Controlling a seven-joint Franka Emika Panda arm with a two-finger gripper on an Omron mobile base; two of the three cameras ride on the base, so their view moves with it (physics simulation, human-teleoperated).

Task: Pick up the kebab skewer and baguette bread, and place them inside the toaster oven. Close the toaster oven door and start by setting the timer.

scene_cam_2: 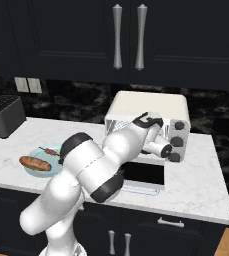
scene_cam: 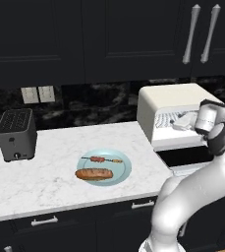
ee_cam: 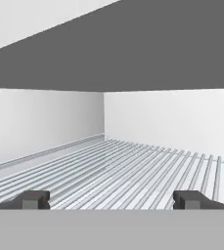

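The kebab skewer (scene_cam: 102, 159) and the baguette bread (scene_cam: 94, 173) lie side by side on a pale blue plate (scene_cam: 125, 167) on the counter, and the baguette bread (scene_cam_2: 34, 163) and skewer (scene_cam_2: 50, 151) also show at the left of the right base view. The cream toaster oven (scene_cam: 170, 98) stands to their right with its door (scene_cam: 182, 156) folded down flat. My gripper (scene_cam: 179, 123) reaches into the oven cavity. In the hand view my gripper (ee_cam: 111, 199) stands open and empty just above the wire rack (ee_cam: 147, 171), facing the oven's back corner.
A dark grey slot toaster (scene_cam: 16, 134) sits at the counter's left, under wall outlets (scene_cam: 38, 94). The oven's knob panel (scene_cam_2: 177, 135) faces front on its right side. Dark cabinets hang above, and drawers run below the marble counter (scene_cam: 50, 182).
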